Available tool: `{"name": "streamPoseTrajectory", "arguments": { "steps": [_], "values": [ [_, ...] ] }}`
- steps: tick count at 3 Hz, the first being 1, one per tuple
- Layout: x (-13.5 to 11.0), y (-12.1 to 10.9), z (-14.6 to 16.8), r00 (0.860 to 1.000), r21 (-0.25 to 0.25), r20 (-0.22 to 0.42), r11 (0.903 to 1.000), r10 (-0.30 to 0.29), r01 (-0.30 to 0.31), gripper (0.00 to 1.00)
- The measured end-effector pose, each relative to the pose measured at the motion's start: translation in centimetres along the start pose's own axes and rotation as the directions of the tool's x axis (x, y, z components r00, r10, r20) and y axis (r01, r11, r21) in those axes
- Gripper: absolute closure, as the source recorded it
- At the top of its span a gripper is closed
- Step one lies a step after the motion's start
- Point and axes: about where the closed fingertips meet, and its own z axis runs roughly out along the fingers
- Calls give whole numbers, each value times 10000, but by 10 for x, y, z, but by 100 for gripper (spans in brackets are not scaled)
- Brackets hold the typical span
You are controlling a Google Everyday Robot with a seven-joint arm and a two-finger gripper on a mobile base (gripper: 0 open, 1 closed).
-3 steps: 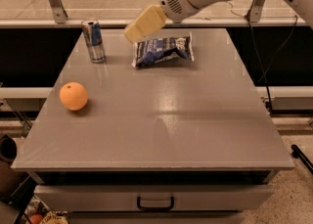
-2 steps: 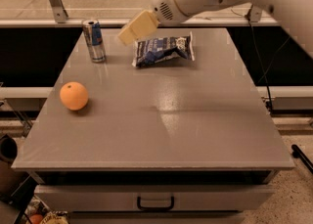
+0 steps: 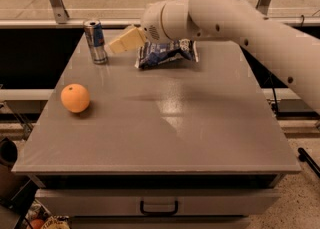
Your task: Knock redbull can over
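Note:
The redbull can (image 3: 95, 41) stands upright near the far left corner of the grey table (image 3: 165, 128). It is slim, silver and blue with a small red mark. My gripper (image 3: 119, 44) reaches in from the right on a thick white arm. Its cream-coloured tip is just right of the can, at about the height of the can's top, a small gap away.
A dark blue-and-white snack bag (image 3: 166, 53) lies at the far middle of the table, partly behind my arm. An orange (image 3: 75, 98) sits at the left side. A drawer with a handle (image 3: 159, 208) is below the table's front edge.
My arm has swung left across the back of the table, bringing the gripper from above the snack bag to close beside the can. The can still stands upright.

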Motion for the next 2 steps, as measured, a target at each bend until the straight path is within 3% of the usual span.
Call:
{"name": "streamPoseTrajectory", "arguments": {
  "steps": [2],
  "values": [
    [9,-4,64,9918,-286,1236,9992,325,-292,0]
  ]
}}
